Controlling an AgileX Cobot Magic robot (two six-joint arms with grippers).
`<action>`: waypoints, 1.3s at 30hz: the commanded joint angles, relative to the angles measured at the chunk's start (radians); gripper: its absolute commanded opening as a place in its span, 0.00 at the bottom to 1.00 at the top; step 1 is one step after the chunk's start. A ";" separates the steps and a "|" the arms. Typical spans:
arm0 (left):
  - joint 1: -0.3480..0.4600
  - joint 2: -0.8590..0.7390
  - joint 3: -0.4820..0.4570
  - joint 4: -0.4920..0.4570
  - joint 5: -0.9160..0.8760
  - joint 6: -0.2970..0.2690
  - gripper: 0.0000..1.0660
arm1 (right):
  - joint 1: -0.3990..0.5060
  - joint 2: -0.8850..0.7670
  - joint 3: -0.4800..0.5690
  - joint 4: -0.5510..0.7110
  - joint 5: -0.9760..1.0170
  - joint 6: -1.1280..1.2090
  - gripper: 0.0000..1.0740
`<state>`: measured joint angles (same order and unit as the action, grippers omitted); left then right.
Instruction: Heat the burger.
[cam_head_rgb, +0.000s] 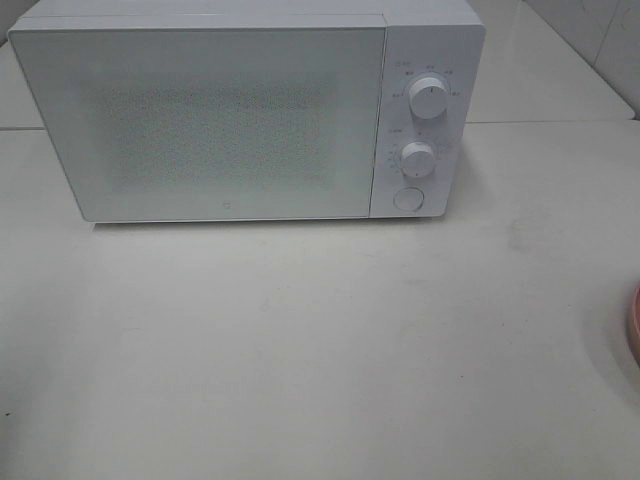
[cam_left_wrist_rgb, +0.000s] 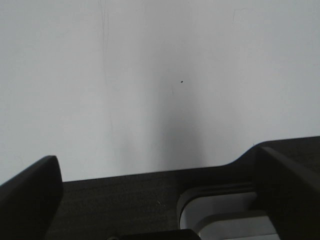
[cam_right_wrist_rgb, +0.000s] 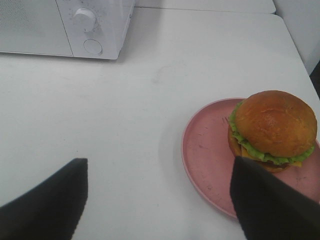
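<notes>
Right claw (cam_right_wrist_rgb: 157, 200) above white table (cam_head_rgb: 320, 350)

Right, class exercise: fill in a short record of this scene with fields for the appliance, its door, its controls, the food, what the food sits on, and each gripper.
appliance: white microwave at the back of the white table
door: shut
controls: two knobs, upper and lower, with a round button below them
food: burger, outside the microwave
support: pink plate, burger resting on it off-centre
left gripper: open, empty
right gripper: open, empty, above the table beside the plate
</notes>
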<state>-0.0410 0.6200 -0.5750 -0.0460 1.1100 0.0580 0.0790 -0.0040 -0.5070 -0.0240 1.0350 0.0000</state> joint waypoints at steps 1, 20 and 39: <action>0.000 -0.067 0.045 -0.008 -0.033 0.005 0.92 | -0.008 -0.026 0.001 0.001 -0.004 0.000 0.71; 0.010 -0.487 0.076 -0.028 -0.081 0.005 0.92 | -0.008 -0.026 0.001 0.001 -0.004 0.000 0.70; 0.082 -0.653 0.077 -0.032 -0.081 0.003 0.92 | -0.008 -0.018 0.001 0.002 -0.004 0.000 0.70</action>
<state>0.0400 -0.0030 -0.5010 -0.0710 1.0380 0.0610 0.0790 -0.0040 -0.5070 -0.0240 1.0350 0.0000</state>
